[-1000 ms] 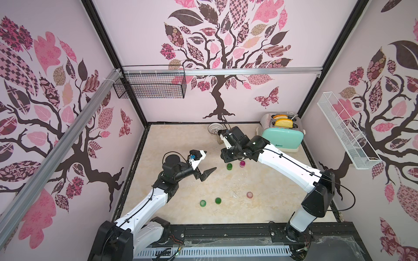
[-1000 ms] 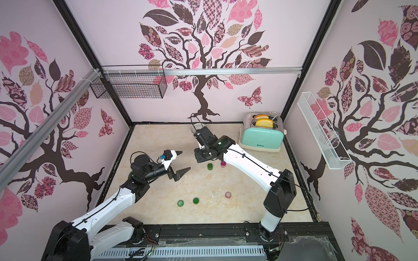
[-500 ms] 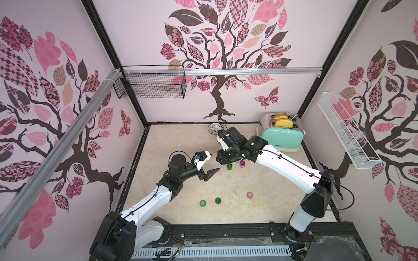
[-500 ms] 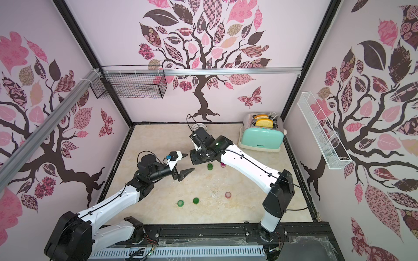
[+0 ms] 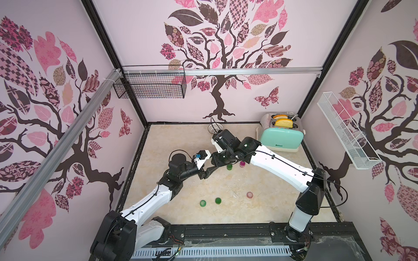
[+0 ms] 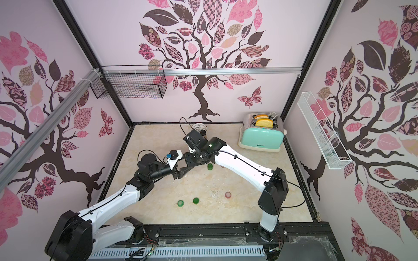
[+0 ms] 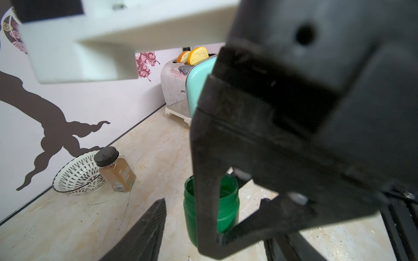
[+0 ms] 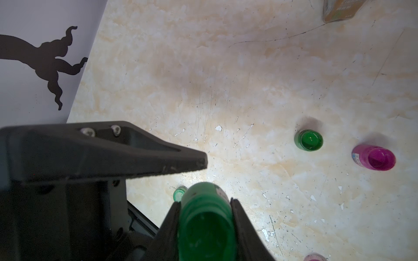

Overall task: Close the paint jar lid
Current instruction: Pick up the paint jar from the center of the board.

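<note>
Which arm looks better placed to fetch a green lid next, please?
Probably left: the left pincer holds nothing; the right pincer is shut on the green jar, and green lids lie nearer the left base.

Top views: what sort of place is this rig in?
Probably a boxed lab test cell dressed as a kitchen counter: tree-decal walls on a black frame, a marble-look tabletop, a mint toaster holding toast.

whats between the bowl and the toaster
A brown spice jar with a black lid, standing beside the bowl; from there to the toaster the tabletop is bare. The left wrist view shows it.
</note>
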Robot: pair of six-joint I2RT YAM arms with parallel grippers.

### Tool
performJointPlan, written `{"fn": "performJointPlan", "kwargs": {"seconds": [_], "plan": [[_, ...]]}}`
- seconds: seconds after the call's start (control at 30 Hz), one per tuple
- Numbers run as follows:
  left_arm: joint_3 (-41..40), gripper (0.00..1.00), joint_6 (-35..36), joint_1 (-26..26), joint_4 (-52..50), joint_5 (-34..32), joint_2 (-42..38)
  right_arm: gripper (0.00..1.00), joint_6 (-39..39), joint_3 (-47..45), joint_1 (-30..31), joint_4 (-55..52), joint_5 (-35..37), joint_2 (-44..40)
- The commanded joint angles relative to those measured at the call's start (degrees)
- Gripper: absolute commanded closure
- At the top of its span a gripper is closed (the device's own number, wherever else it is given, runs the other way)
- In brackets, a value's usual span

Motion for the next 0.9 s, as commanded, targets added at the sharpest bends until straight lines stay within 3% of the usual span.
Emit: {"fn": "performJointPlan", "kwargs": {"seconds": [0.0, 0.3, 0.87], "plan": [[1.61, 0.36, -0.15, -0.25, -0.81, 0.26, 0.40, 0.73, 1.02, 2.83, 0.42, -0.58, -0.40, 0.37], [1.85, 0.41, 0.17, -0.18, -1.90, -0.16, 0.30, 0.74, 1.97, 2.82, 0.42, -0.12, -0.97, 0.24], [2.23, 0.61, 0.29, -0.23, -2.79, -1.12, 0.40, 0.74, 3.07, 1.78, 0.61, 1.05, -2.05, -0.20]]}}
